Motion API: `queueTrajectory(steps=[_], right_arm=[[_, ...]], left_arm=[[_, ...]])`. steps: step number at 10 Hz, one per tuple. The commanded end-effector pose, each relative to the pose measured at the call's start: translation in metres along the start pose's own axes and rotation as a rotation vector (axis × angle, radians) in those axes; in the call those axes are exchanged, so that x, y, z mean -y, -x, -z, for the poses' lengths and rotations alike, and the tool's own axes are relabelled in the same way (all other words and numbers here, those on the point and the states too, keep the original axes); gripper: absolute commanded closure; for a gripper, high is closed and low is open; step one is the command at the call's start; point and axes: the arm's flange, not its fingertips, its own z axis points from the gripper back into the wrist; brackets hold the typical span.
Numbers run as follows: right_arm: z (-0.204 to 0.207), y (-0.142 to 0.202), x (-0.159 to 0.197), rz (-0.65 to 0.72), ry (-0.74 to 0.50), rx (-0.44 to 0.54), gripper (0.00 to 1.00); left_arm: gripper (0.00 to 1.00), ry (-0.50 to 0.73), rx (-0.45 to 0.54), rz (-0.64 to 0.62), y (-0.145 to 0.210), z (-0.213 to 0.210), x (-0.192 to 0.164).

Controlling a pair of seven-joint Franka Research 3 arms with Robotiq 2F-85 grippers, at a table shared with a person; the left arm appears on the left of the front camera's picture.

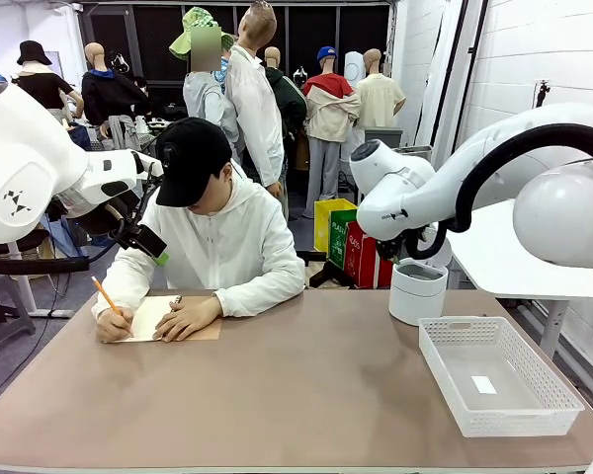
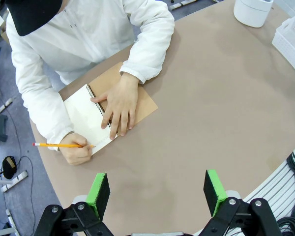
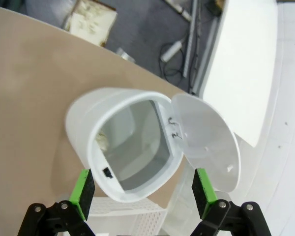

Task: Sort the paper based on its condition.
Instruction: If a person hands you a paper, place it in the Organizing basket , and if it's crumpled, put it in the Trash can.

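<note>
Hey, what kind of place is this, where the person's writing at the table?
Probably a robotics lab or test workshop. A white left arm and right arm flank a brown table, a person writes in a spiral notebook across it, and black cables lie bundled beside it.

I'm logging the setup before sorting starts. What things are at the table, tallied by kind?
Notebook: 1
Pencil: 1
Lidded bin: 1
Basket: 1
Total: 4

White bin (image 1: 417, 291) stands just beside a white basket (image 1: 442, 376)
</note>
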Motion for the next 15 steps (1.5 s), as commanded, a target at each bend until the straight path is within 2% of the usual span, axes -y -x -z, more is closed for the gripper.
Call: queueTrajectory(steps=[1,4,6,9,13,14,15], right_arm=[[-0.026,0.011,0.001,-0.013,-0.149,0.097,0.00],[-0.067,0.029,-0.006,-0.115,-0.339,0.253,0.00],[-0.082,0.055,-0.007,-0.176,-0.487,0.346,0.00],[-0.097,0.096,-0.007,-0.247,-0.623,0.479,0.00],[-0.098,0.128,-0.001,-0.331,-0.725,0.596,0.00],[-0.096,0.125,0.001,-0.354,-0.672,0.595,0.00],[-0.108,0.116,-0.003,-0.295,-0.686,0.564,0.00]], left_arm=[[0.00,0.002,0.004,-0.004,0.000,0.001,-0.001],[0.00,0.002,0.004,-0.004,0.000,0.001,-0.001],[0.00,0.002,0.004,-0.004,0.000,0.001,-0.001],[0.00,0.002,0.004,-0.004,0.000,0.001,-0.001],[0.00,0.002,0.004,-0.004,0.000,0.001,-0.001],[0.00,0.002,0.004,-0.004,0.000,0.001,-0.001],[0.00,0.002,0.004,-0.004,0.000,0.001,-0.001]])
